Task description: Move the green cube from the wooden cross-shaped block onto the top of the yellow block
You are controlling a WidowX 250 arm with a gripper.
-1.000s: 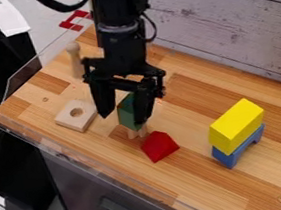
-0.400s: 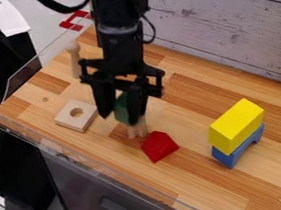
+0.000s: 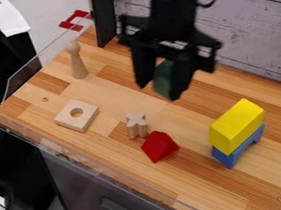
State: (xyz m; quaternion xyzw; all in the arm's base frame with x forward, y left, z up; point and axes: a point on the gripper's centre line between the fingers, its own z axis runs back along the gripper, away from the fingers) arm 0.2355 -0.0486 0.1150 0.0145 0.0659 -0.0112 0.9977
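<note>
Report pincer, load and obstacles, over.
Pincer gripping green block, above table. Cross piece and red block nearer the camera. Possible snag: yellow block atop blue bridge. Over.

Probably a robotics lab — toy blocks (image 3: 237, 126) sit on a wooden worktop (image 3: 188, 170) beneath a robot arm (image 3: 171, 10).

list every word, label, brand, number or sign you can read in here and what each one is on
None can be read.
Yellow block, blue block, red block: no lettering on the sides in view.
Green block in the end effector: partly hidden and blurred, can't tell.
Grey cabinet under the tabletop: any marks on its front are too small to read.
</note>
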